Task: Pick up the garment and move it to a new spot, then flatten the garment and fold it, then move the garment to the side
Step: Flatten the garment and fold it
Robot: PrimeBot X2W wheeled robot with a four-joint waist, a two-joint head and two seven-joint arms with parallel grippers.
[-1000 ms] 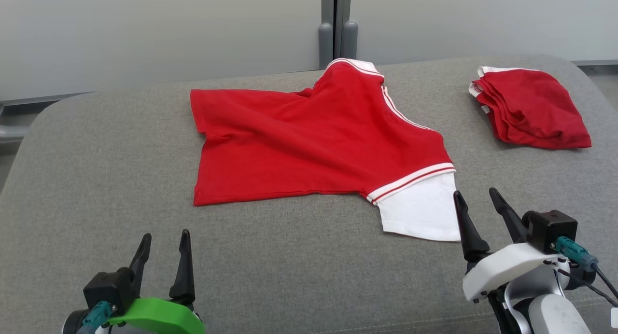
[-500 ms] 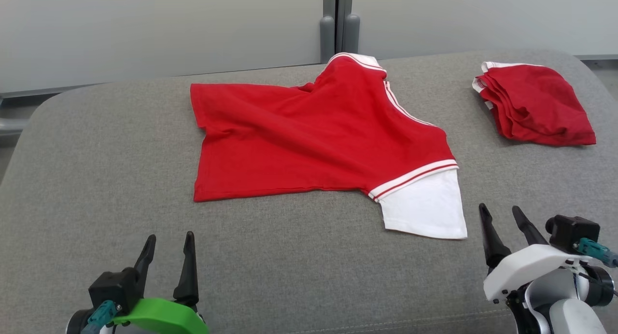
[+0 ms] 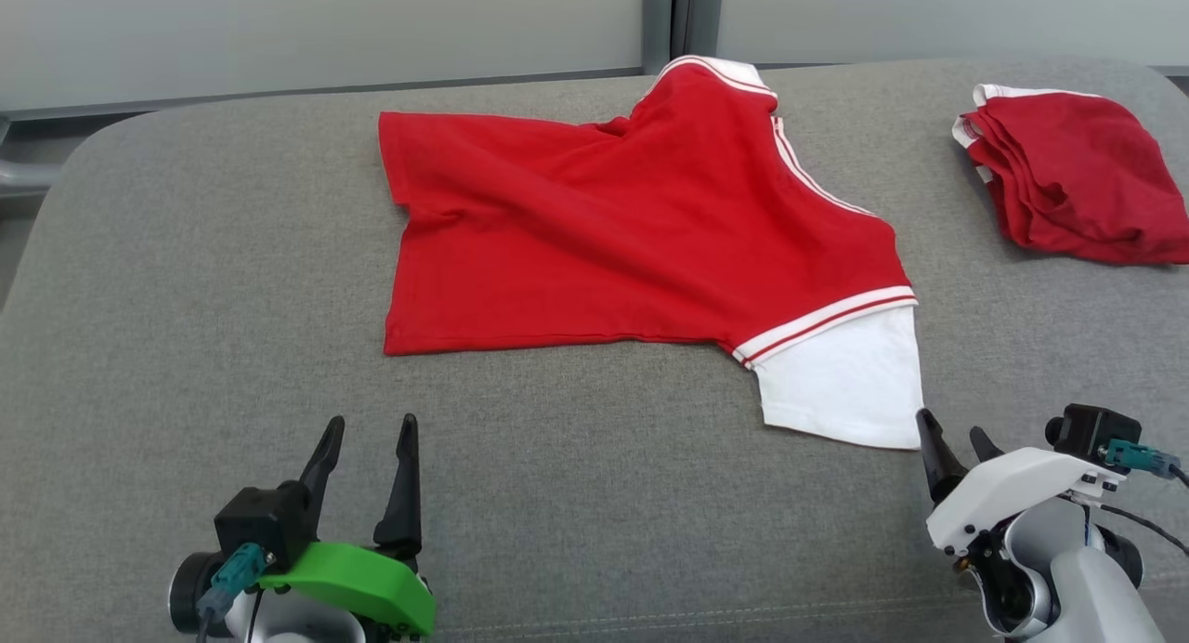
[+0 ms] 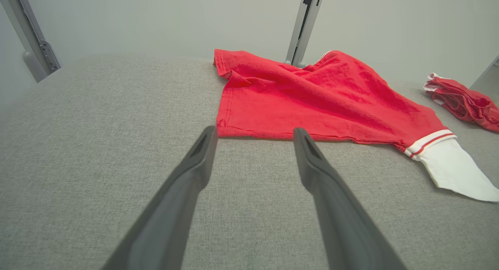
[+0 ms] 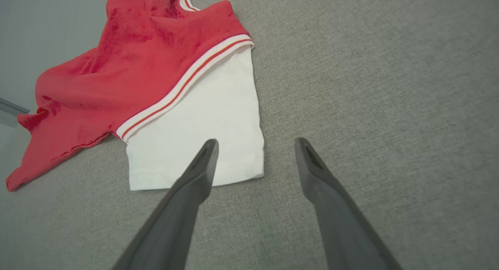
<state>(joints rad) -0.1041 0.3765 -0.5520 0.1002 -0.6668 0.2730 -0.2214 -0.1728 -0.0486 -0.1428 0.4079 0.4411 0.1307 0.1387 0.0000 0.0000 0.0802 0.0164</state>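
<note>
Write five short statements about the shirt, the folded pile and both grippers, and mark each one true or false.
1. The red shirt lies spread on the grey cushion. True.
2. The left gripper has its jaws shut. False: they stand open, short of the shirt's hem.
3. The shirt's near sleeve is white. True.
4. The folded red pile sits on the robot's left. False: it sits far right.
5. The right gripper clamps the sleeve. False: its jaws are open, gripping nothing.
</note>
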